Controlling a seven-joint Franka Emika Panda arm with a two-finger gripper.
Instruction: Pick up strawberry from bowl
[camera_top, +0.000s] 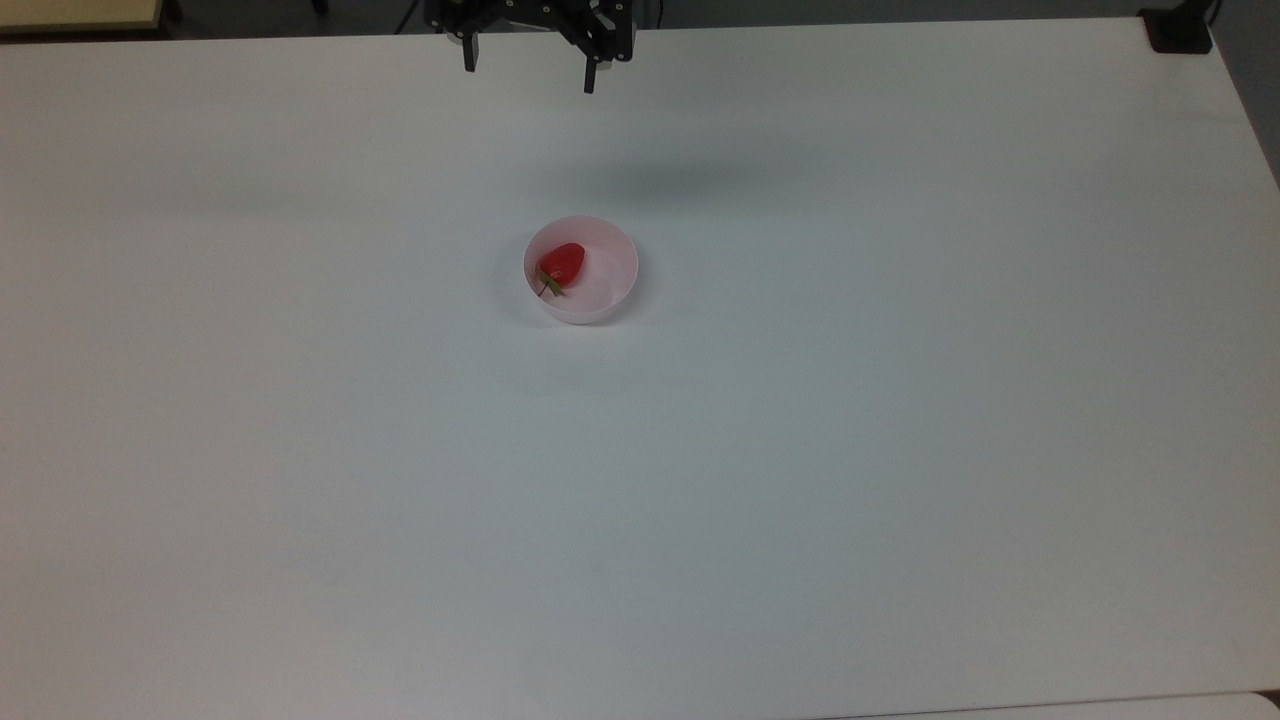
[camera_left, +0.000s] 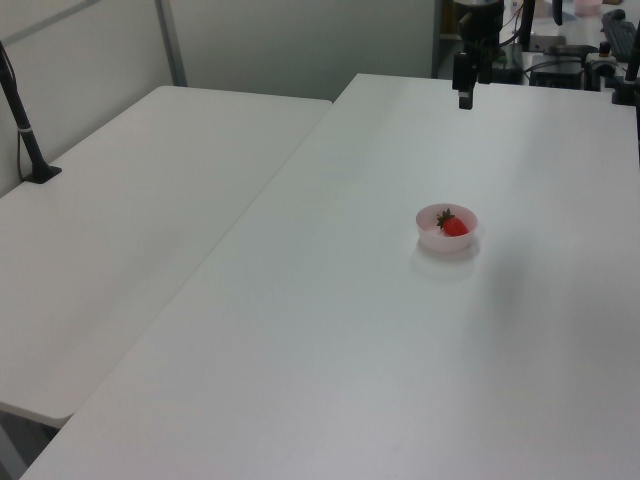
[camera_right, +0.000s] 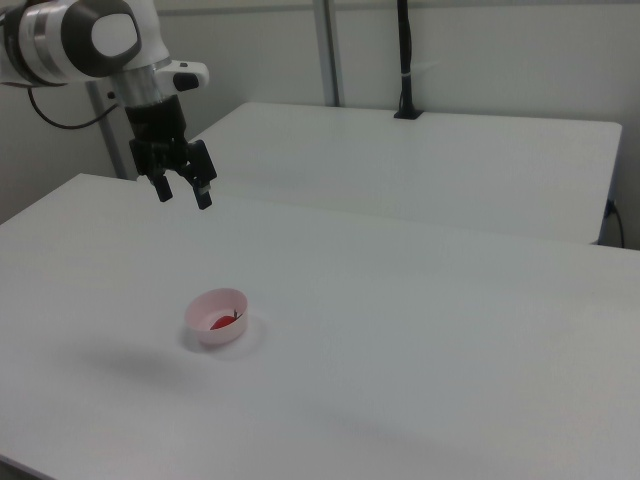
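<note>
A small pale pink bowl stands on the white table, a little left of centre in the top view. Inside it lies the red strawberry, against the wall on the top view's left, its green stem pointing toward the near edge. My gripper hangs open high above the table's far edge, well away from the bowl, with nothing between its fingers.
A second white table adjoins on the left view's left, with a black post clamped to it. Another black clamp sits at the top view's far right corner. Cluttered equipment stands behind the arm.
</note>
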